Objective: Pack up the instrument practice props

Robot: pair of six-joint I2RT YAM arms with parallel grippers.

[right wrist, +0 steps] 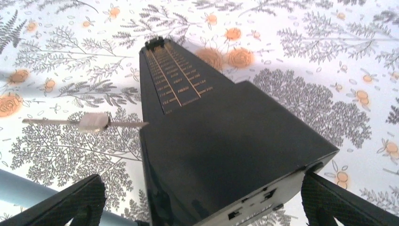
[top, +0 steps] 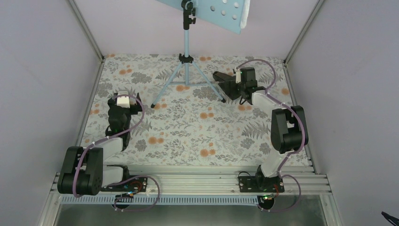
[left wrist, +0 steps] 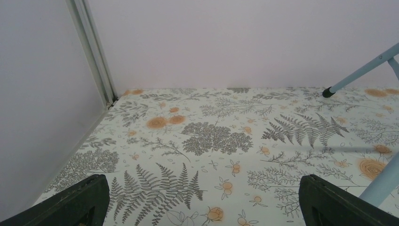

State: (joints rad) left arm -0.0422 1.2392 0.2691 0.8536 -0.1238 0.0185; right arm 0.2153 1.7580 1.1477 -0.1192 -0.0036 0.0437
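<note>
The light blue tripod music stand stands at the back centre, its hole-dotted tray tilted at the top edge. The lavender sheet is not in view. The small black wedge-shaped box lies on its side to the right of the stand. In the right wrist view the box points away, with a thin rod and white weight sticking out to its left. My right gripper is open around the box's wide end; its right finger is at the base corner. My left gripper is open and empty at the left.
Grey walls enclose the floral tablecloth on three sides, with a metal corner post at the back left. One stand leg ends close to the right of the left gripper, another lies beside the right gripper's left finger.
</note>
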